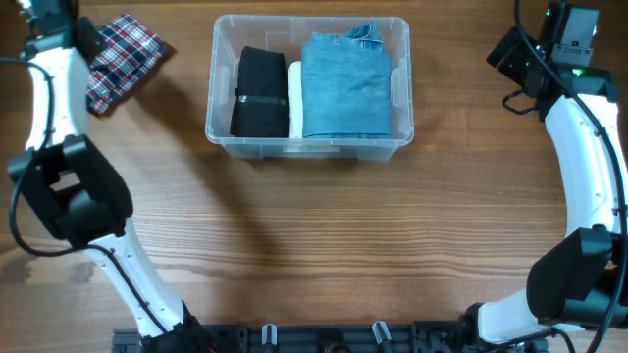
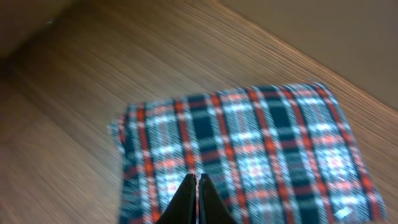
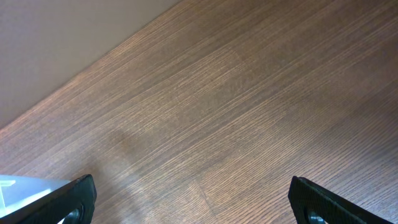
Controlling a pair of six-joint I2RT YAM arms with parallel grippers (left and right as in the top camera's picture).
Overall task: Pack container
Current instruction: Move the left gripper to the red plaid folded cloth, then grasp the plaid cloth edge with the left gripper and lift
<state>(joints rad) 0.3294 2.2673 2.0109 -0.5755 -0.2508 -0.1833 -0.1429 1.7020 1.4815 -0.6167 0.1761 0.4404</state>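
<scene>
Black fingers [image 2: 186, 202] of the left gripper [image 2: 198, 198] filled the bottom of the left wrist view, clenched tip to tip on the plaid cloth [image 2: 249, 149]; whether fabric was caught between them could not be told. The right wrist view showed the right gripper [image 3: 193, 202] spread wide above the wood, near the table's [image 1: 314, 245] far edge. Only the overhead view showed the whole container [image 1: 309, 146], at the table's far middle, well apart from the cloth at the far left corner. It held a black garment [image 1: 258, 93], a white piece [image 1: 295, 98] and folded jeans [image 1: 343, 88] side by side. Wood stretched wide between the container and the arm bases.
</scene>
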